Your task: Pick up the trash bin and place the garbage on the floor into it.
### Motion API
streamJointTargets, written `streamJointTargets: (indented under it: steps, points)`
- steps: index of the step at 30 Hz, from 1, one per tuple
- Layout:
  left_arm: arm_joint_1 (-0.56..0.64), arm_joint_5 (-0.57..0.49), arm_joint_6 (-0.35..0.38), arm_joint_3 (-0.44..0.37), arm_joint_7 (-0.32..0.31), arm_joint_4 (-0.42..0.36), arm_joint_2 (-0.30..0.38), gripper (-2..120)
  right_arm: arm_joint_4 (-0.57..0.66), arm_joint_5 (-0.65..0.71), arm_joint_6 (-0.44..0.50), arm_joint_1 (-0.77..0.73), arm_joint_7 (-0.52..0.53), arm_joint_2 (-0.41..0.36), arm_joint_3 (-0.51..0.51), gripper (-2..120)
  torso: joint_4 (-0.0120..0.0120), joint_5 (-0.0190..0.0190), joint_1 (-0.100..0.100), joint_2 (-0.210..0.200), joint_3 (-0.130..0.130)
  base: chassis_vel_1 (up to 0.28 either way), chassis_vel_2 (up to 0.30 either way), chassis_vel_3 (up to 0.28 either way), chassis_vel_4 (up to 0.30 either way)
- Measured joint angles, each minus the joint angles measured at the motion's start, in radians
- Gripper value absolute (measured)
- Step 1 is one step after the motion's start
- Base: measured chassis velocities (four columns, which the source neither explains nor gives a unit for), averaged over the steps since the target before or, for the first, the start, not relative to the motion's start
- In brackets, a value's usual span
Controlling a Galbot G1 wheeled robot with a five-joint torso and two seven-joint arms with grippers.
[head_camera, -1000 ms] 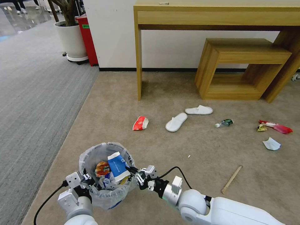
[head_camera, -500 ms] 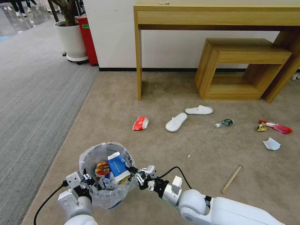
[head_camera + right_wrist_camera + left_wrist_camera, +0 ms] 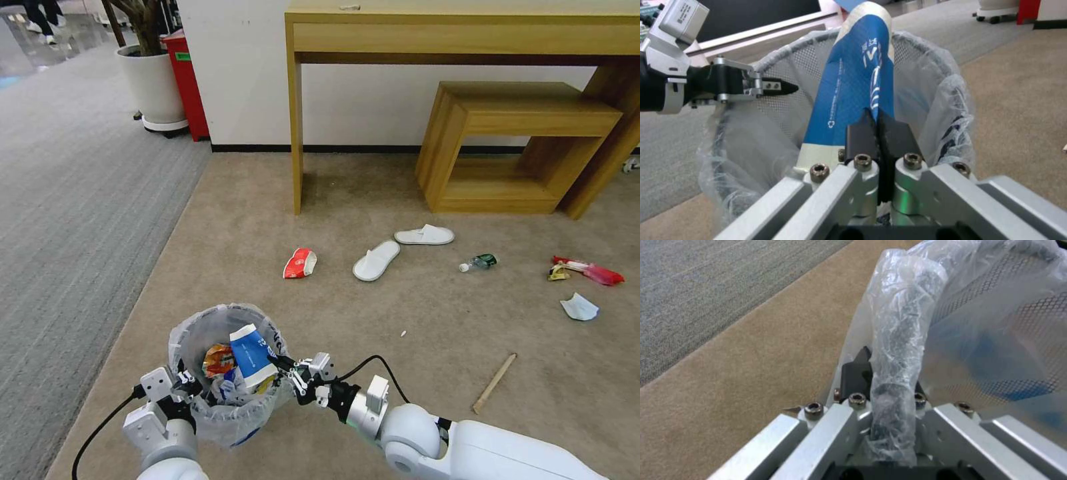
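The trash bin, black mesh lined with a clear bag, is near my base on the beige floor. My left gripper is shut on the bin's near rim. My right gripper is over the opposite rim, shut on the edge of a crushed blue-white cup that stands upright inside, on other litter. Garbage on the floor: a red-white cup, two white slippers, a small bottle, red and yellow wrappers, white paper, a wooden stick.
A wooden desk and a low wooden bench stand against the far wall. A white planter and a red box sit at the back left. Grey striped carpet runs along the left.
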Motion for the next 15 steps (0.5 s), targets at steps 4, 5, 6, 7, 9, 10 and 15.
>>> streamJointTargets:
  steps: [4, 5, 6, 7, 9, 10, 15]
  points:
    - [0.000, 0.000, 0.000, 0.000, 0.000, 0.000, 0.000, 1, 0.000, 0.000, 0.000, 0.000, 0.000, 0.000, 0.000, 0, 0.0000, 0.0000, 0.000, 0.000, 0.000, 0.000, 0.000, 0.000, 0.000]
    - [0.000, 0.000, 0.000, 0.000, 0.000, 0.000, 0.000, 1, 0.000, 0.000, 0.000, 0.000, 0.000, 0.000, 0.000, 0, 0.0000, 0.0000, 0.000, 0.000, 0.000, 0.000, 0.000, 0.000, 0.000]
    - [0.000, 0.000, 0.000, 0.000, 0.000, 0.000, 0.000, 1, 0.000, 0.000, 0.000, 0.000, 0.000, 0.000, 0.000, 0, 0.0000, 0.0000, 0.000, 0.000, 0.000, 0.000, 0.000, 0.000, 0.000]
    - [0.000, 0.000, 0.000, 0.000, 0.000, 0.000, 0.000, 1, 0.000, 0.000, 0.000, 0.000, 0.000, 0.000, 0.000, 0, 0.0000, 0.0000, 0.000, 0.000, 0.000, 0.000, 0.000, 0.000, 0.000]
    - [0.000, 0.000, 0.000, 0.000, 0.000, 0.000, 0.000, 1, 0.000, 0.000, 0.000, 0.000, 0.000, 0.000, 0.000, 0, 0.0000, 0.0000, 0.000, 0.000, 0.000, 0.000, 0.000, 0.000, 0.000]
    - [0.000, 0.000, 0.000, 0.000, 0.000, 0.000, 0.000, 1, 0.000, 0.000, 0.000, 0.000, 0.000, 0.000, 0.000, 0, 0.0000, 0.0000, 0.000, 0.000, 0.000, 0.000, 0.000, 0.000, 0.000]
    - [0.000, 0.000, 0.000, 0.000, 0.000, 0.000, 0.000, 1, 0.000, 0.000, 0.000, 0.000, 0.000, 0.000, 0.000, 0, 0.0000, 0.0000, 0.000, 0.000, 0.000, 0.000, 0.000, 0.000, 0.000]
